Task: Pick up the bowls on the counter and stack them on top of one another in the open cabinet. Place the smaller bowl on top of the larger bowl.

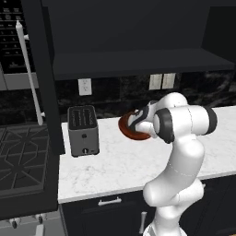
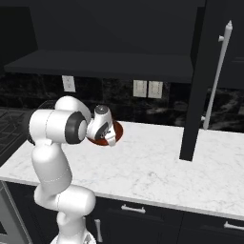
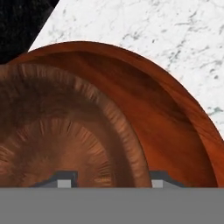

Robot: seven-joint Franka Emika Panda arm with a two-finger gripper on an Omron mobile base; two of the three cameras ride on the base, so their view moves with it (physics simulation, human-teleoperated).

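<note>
A white marble counter [image 1: 115, 161] runs under the open cabinet [image 1: 138, 62], with a toaster [image 1: 83, 130] near the stove. On the counter by the back wall, the smaller bowl [image 3: 57, 144] sits inside the larger bowl [image 3: 175, 131]. The gripper [image 3: 111, 178] hangs low over them, its fingertips apart around the smaller bowl's rim.

The arm [image 1: 177, 152] rises from its base, folds at the elbow and reaches forward and down, wrist bent low. The gripper [image 3: 111, 177] points downward, its two fingertips [image 3: 65, 178] set apart.
</note>
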